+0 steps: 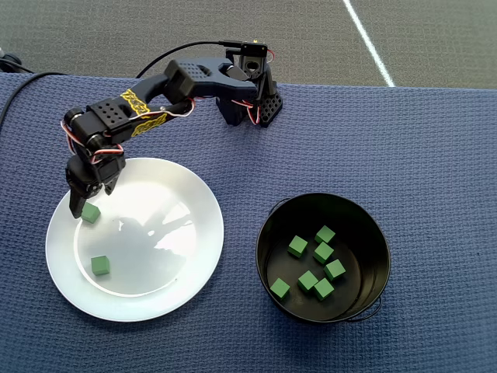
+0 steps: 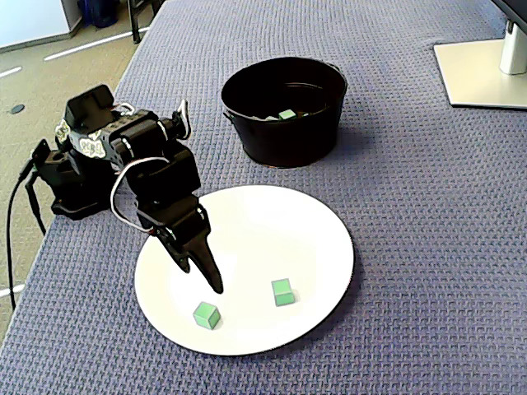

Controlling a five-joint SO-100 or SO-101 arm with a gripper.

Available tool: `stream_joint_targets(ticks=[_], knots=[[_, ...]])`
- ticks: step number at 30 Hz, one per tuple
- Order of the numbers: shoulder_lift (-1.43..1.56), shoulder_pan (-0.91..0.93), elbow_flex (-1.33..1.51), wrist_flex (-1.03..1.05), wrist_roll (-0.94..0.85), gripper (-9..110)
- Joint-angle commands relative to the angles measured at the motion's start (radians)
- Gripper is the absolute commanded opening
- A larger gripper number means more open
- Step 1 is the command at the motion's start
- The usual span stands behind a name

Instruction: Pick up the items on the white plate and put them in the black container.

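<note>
Overhead view: your black container (image 1: 268,233) holds seven green cubes (image 1: 314,263), white plate (image 1: 202,233) two; gripper (image 1: 80,208) spread unclear.

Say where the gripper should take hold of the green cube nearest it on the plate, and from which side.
Grip the cube across two opposite flat faces, coming straight down. It sits apart from the other cube on the white plate, clear of the rim, and the gripper already hovers beside it.

Yellow lettering on the arm (image 1: 144,109) — too small to read.
</note>
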Motion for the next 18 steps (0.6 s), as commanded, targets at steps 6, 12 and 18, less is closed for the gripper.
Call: stream_joint_targets(ticks=[6,12,18], knots=[[-0.057,0.023,-0.110,0.074,-0.173,24],[-0.097,0.072,-0.138,0.069,-0.245,25],[-0.137,0.095,-0.184,0.049,-0.245,24]])
